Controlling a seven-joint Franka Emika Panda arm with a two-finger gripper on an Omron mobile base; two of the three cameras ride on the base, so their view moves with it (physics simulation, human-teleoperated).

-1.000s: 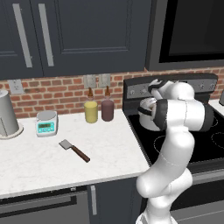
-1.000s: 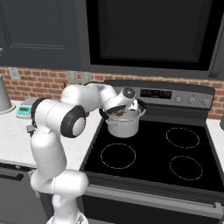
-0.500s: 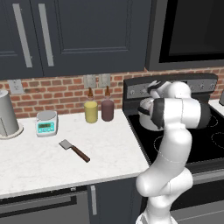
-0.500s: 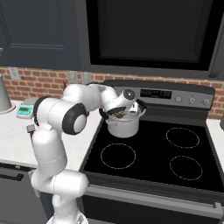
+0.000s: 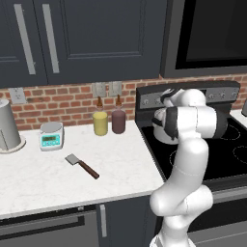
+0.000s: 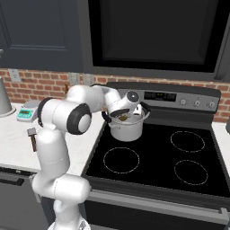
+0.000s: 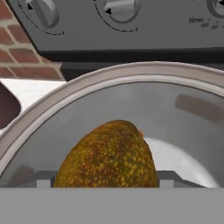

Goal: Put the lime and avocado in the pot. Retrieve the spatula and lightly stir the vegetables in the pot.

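one brown-olive avocado (image 7: 109,155), yellow-speckled, oval, seemingly over the pot (image 7: 52,113).

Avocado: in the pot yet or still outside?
Inside the rim: the avocado hangs over the pot interior between the gripper fingers. Whether it rests on the bottom, cannot tell.

Faint numerals, maybe "50", on the stove panel (image 7: 131,30); otherwise unreadable.

The avocado (image 7: 107,155) hides its own lower end behind the hand view's bottom edge. In the left base view the arm covers most of the pot (image 5: 161,132). The pot's floor beneath the avocado is hidden.
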